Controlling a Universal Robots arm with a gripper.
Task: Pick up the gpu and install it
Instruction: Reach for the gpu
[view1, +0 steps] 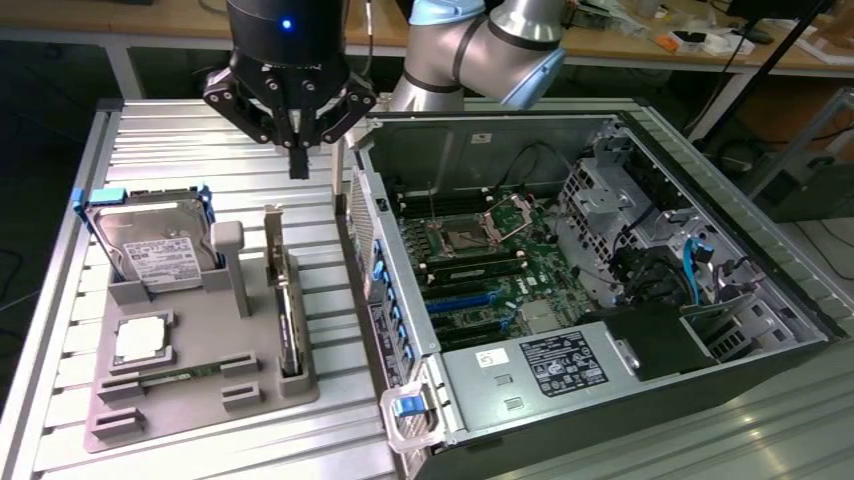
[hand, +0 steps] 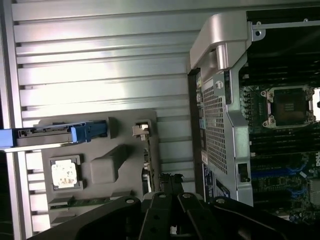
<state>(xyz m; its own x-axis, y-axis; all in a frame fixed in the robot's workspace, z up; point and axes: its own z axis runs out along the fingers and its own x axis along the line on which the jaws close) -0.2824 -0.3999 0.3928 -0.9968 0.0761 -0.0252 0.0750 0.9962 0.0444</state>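
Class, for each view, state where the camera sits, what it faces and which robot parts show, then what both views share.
Exterior view: off the arm, high up, looking down on the open computer case and grey parts holder; the arm and shut gripper show.
Wrist view: on the wrist, looking down past the gripper onto the holder and the case's edge.
Shared: the gpu standing in the holder, the hard drive, the case.

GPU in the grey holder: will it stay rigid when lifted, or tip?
The gpu is a flat board with a metal bracket at one end, so it is probably stiff, not floppy. It stands on its thin edge in the grey holder, so it would likely topple if pushed out sideways. The bracket end may hang heavier.
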